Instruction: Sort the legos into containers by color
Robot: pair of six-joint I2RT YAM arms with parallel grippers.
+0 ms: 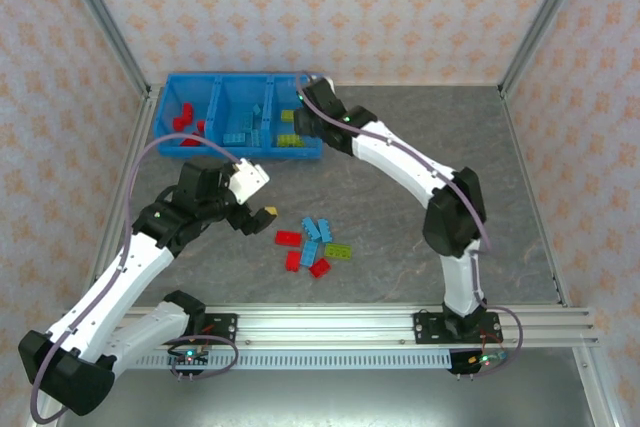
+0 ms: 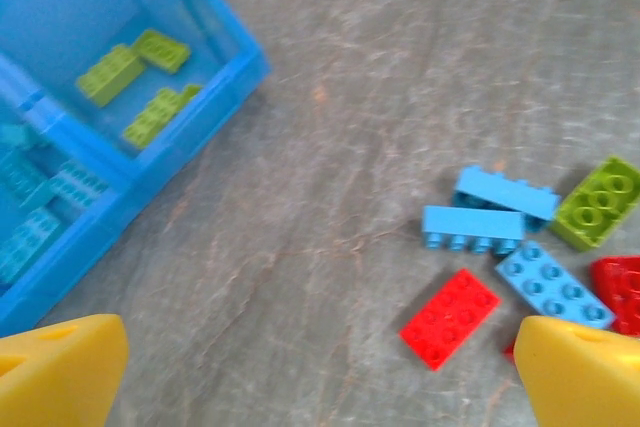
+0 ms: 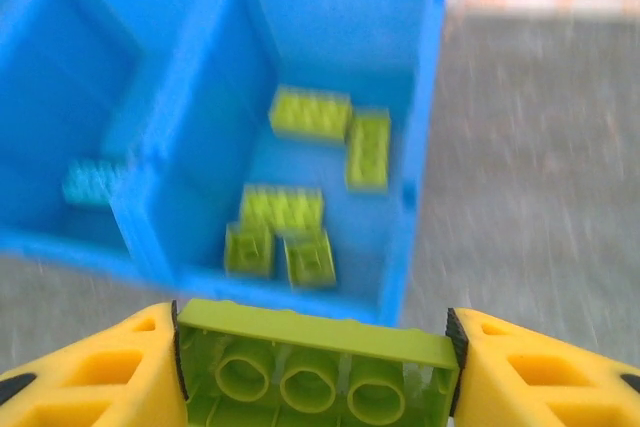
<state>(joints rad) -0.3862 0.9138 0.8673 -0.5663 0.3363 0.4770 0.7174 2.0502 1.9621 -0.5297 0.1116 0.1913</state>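
The blue bin (image 1: pixel 240 154) stands at the back left, with red legos (image 1: pixel 184 119) in its left compartment, light blue ones (image 1: pixel 248 131) in the middle and yellow-green ones (image 1: pixel 288 140) on the right. My right gripper (image 1: pixel 304 113) hovers over the right compartment (image 3: pixel 425 97), shut on a yellow-green brick (image 3: pixel 315 367) seen from its underside. A loose pile lies mid-table: red bricks (image 2: pixel 450 317), light blue bricks (image 2: pixel 472 225), a yellow-green one (image 2: pixel 597 202). My left gripper (image 1: pixel 258 219) hangs open left of that pile (image 1: pixel 315 245), its fingers (image 2: pixel 60 372) empty.
Patterned walls and metal frame posts enclose the grey table (image 1: pixel 426 140). An aluminium rail (image 1: pixel 330 327) runs along the near edge. Bare table lies between the bin (image 2: pixel 240 67) and the pile, and to the right.
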